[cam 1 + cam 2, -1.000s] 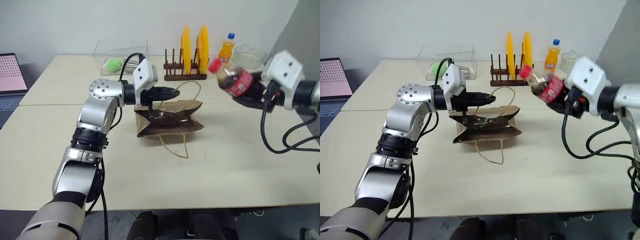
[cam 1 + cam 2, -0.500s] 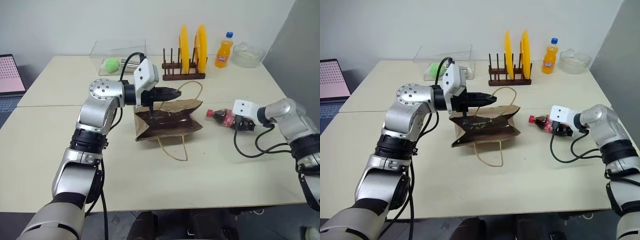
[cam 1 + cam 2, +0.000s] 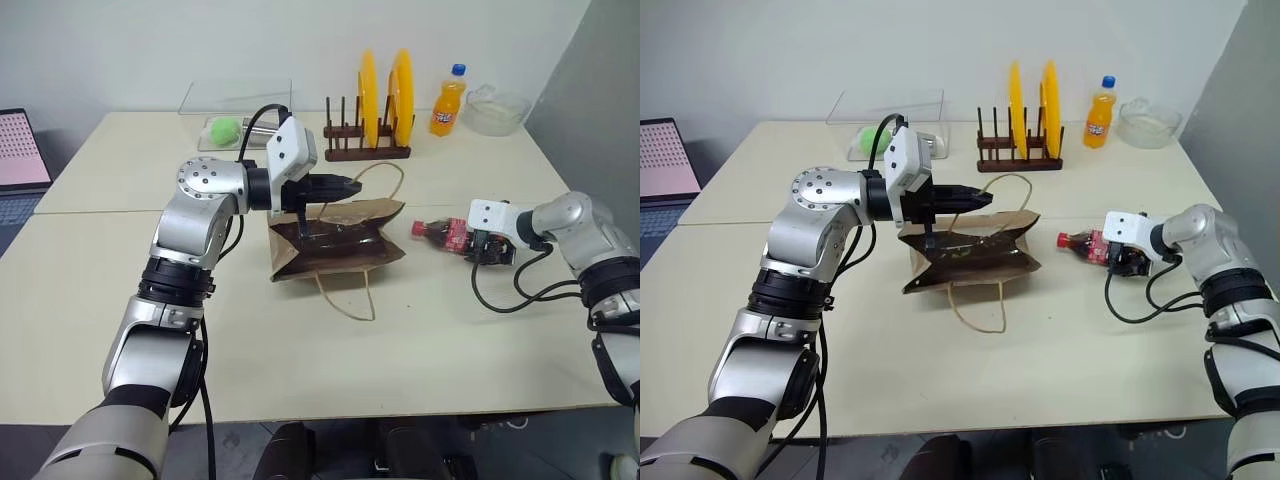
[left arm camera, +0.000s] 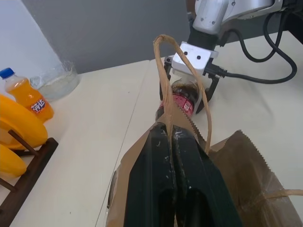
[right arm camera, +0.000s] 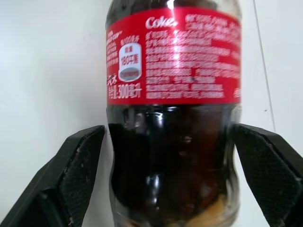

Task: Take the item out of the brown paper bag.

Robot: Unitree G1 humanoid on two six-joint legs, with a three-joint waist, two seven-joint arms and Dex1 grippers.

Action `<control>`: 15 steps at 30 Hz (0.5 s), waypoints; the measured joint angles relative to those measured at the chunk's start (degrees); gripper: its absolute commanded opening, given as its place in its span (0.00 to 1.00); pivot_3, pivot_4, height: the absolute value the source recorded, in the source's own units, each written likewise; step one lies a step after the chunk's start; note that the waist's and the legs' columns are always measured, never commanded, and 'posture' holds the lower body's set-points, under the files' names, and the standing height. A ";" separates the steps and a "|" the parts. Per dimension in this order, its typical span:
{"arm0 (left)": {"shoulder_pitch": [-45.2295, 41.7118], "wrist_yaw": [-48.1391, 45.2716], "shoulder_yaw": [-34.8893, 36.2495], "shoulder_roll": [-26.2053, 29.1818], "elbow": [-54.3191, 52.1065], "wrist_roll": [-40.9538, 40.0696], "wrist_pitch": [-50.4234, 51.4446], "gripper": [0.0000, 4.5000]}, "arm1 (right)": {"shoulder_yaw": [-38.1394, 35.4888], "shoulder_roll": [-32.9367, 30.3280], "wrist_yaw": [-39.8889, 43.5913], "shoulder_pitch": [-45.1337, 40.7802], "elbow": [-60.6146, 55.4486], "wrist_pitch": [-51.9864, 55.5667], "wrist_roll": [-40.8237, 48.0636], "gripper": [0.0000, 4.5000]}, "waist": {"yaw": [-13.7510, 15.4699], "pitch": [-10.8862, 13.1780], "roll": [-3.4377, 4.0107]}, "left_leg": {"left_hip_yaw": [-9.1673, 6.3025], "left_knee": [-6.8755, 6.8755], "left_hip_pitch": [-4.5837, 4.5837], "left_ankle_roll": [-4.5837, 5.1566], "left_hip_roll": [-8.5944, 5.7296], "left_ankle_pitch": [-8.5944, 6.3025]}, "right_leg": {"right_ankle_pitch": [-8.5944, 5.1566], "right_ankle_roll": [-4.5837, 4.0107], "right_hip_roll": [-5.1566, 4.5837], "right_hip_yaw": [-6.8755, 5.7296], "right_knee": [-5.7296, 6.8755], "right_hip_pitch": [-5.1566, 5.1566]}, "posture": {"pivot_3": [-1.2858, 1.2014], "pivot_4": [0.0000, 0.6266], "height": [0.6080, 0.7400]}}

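The brown paper bag [image 3: 340, 240] stands creased at the table's middle, one loop handle raised and the other flat on the table in front. My left gripper [image 3: 345, 185] is shut on the bag's raised handle [image 4: 182, 71]. The item, a small dark bottle with a red label [image 3: 447, 232], lies on its side on the table to the right of the bag, red cap toward the bag. My right gripper [image 5: 168, 130] is open, with one finger [image 5: 80, 179] on each side of the bottle's lower half.
At the back stand a wooden rack with two yellow plates [image 3: 385, 95], an orange soda bottle [image 3: 447, 100] and a glass bowl [image 3: 495, 108]. A clear plastic box [image 3: 235, 105] holds a green ball. A laptop [image 3: 20, 150] sits far left.
My right gripper has come down from mid-air with the bottle, which now lies on the table right of the bag. The left gripper and bag have stayed put.
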 measured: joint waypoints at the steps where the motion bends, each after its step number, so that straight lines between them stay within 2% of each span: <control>1: 0.00 0.01 0.00 0.00 0.02 0.01 -0.02 0.00 | -1.05 -0.88 1.21 0.36 -2.14 0.34 1.08 0.99 | 0.01 0.01 0.01 | -0.01 0.00 -0.01 0.00 0.00 0.00 | 0.00 0.00 0.00 0.00 0.00 0.00 | 0.52 0.24 1.00; 5: -0.05 0.06 0.00 0.01 0.44 0.05 -0.12 0.00 | -5.31 -6.08 5.29 2.04 -11.67 2.97 4.33 0.99 | 0.15 0.01 0.01 | -0.05 0.00 -0.01 0.00 0.00 -0.01 | 0.00 0.00 0.00 -0.04 -0.03 0.03 | 0.52 0.24 1.00; 9: -0.31 0.29 0.04 -0.11 1.55 0.15 -0.31 0.00 | -12.09 -10.73 10.00 9.28 -28.06 11.75 11.75 0.99 | 0.32 0.01 0.01 | -0.10 0.00 -0.01 0.02 0.00 -0.01 | 0.00 0.01 0.00 -0.08 -0.03 0.04 | 0.52 0.24 1.00; 13: -1.56 1.28 0.15 -0.83 4.83 0.54 -1.24 0.00 | -20.46 -9.17 9.45 16.55 -47.64 25.30 23.46 0.99 | 0.09 0.00 0.00 | -0.19 0.01 0.03 0.02 0.02 -0.02 | -0.02 0.03 0.02 -0.12 0.00 0.07 | 0.52 0.24 1.00; 15: -3.53 1.86 0.19 -1.36 8.28 1.13 -2.17 0.00 | -26.31 -4.13 4.27 21.38 -59.65 32.56 29.87 0.99 | 0.20 -0.01 -0.01 | -0.30 0.01 0.02 0.01 0.03 -0.01 | -0.02 0.04 0.04 -0.20 0.02 0.10 | 0.52 0.24 1.00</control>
